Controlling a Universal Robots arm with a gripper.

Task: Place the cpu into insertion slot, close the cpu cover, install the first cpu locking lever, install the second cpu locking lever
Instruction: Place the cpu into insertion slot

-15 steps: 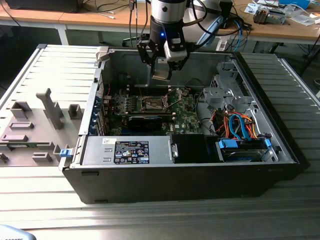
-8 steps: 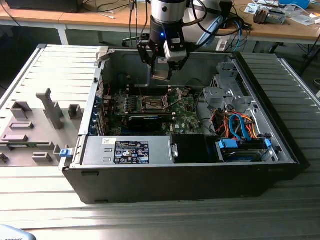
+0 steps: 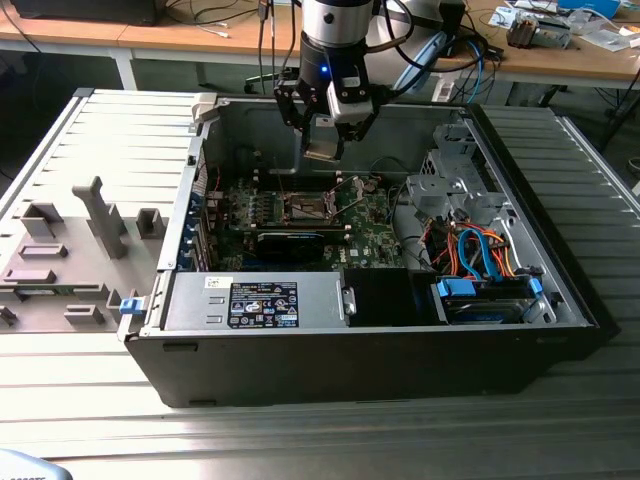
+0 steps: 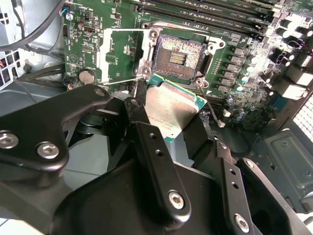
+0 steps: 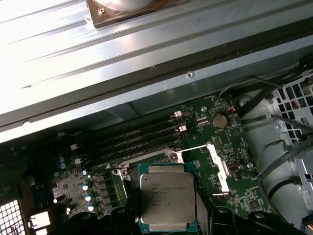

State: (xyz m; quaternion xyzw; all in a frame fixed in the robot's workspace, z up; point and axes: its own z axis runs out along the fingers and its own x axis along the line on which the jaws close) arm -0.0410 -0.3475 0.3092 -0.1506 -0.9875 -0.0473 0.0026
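With the silver-and-black arm [image 3: 335, 30] upright over the far wall of the open dark-grey metal computer case [image 3: 300, 360], wrist pointing straight down into it. Black two-finger gripper [image 3: 324, 142] hanging above the green circuit board [image 3: 375, 220] on the case floor, nearer the far wall than the near one. Clenched on the cpu [image 3: 323, 152], a small flat square chip with a dull silver-grey metal top and a green rim, pinched by two opposite edges between the black fingers [image 4: 146, 132]. Held tilted in the exterior view and clear of the board, touching nothing below. In the second wrist view, just beside one edge of the insertion slot [image 4: 178, 56], a small square black socket with a silver metal rim near the middle of the board; in the first wrist view, overlapping that edge. Slot uncovered, its contact field exposed. Thin silver metal frame of the cpu cover [image 4: 105, 54] open at one side of the slot, green board showing through its big square window. Long black memory sockets [image 5: 142, 132] in a row along another side of the slot. Silver-grey power-supply box [image 3: 262, 303] with a black label against the case's near wall, well apart from the gripper
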